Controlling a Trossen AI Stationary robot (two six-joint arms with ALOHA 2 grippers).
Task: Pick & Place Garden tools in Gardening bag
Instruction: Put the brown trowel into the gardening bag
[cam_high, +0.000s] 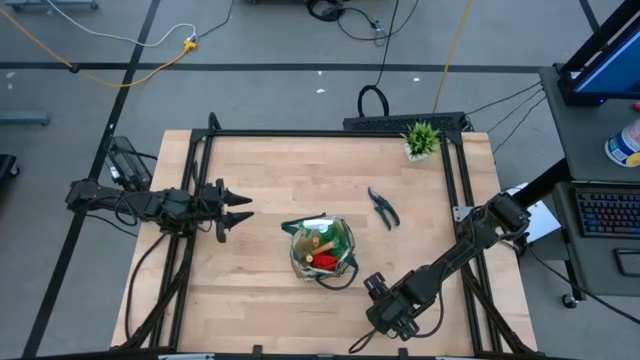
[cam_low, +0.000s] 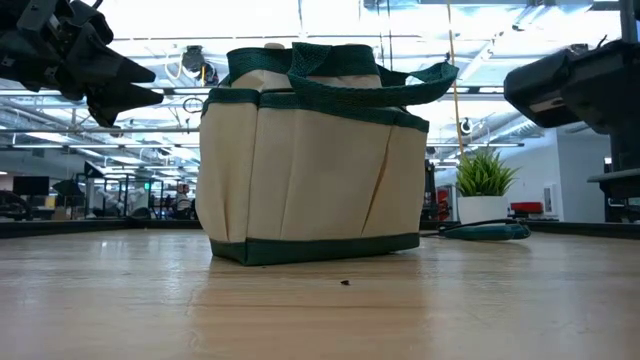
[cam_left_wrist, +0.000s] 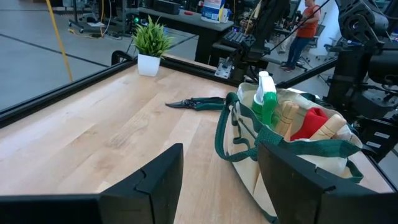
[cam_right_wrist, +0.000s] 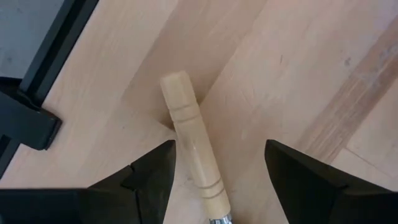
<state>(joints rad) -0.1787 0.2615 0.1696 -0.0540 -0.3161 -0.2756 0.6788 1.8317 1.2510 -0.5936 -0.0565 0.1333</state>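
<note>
The right claw (cam_right_wrist: 217, 165) is held apart over a wooden handle (cam_right_wrist: 193, 149) lying flat on the worktop (cam_high: 260, 180) near its front edge, toward the right corner; nothing is clamped yet. The handle is seen between the fingers, but slanted and nearer one finger, so a closing grip could be expected to push it aside or roll it, the handle being round and smooth. Only the handle and a bit of metal collar are shown, so which tool it belongs to cannot be told.

The left claw (cam_high: 236, 211) is held apart and empty above the left side of the worktop, facing the bag (cam_high: 322, 250). The bag stands at the worktop's middle, already holding several tools; its loose handles could catch an incoming tool, and a nudge could tip or shift it. The shears (cam_high: 383, 208) lie apart from it, toward the plant (cam_high: 421, 139) at the back right corner.

No brand, label or writing can be read.
</note>
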